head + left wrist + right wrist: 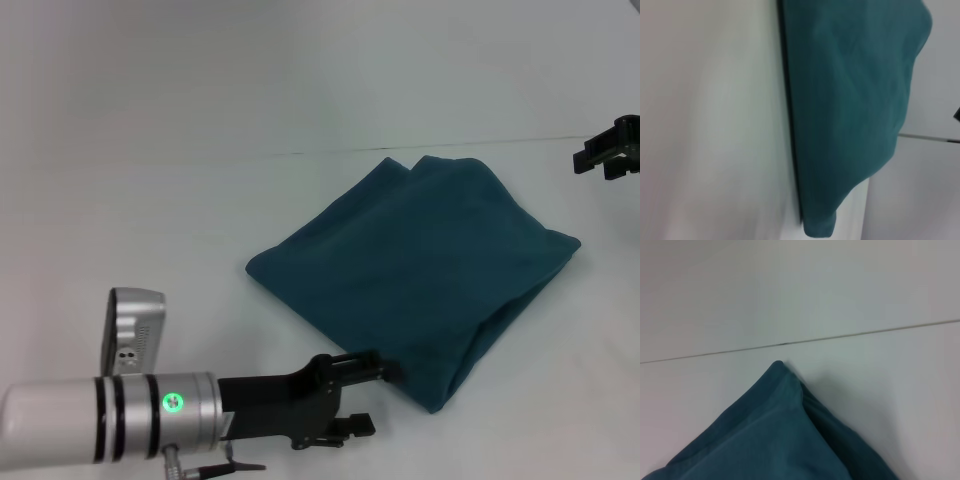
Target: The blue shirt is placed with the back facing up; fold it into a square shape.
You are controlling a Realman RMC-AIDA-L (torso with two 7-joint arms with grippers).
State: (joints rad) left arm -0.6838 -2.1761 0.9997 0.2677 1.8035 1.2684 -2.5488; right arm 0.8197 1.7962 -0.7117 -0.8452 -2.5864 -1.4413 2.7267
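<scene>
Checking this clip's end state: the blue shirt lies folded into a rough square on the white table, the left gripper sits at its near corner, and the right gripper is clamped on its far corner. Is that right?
Not quite. The right gripper is not on the blue shirt; in the head view it hangs off to the right, clear of the cloth. The rest holds: the shirt lies folded on the white table, with the left gripper at its near corner.

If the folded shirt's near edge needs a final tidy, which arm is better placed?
Left, probably. The left gripper sits right at the near corner of the blue shirt, which already lies folded roughly square on the table. The right gripper hangs off beyond the far right corner, apart from the cloth.
</scene>
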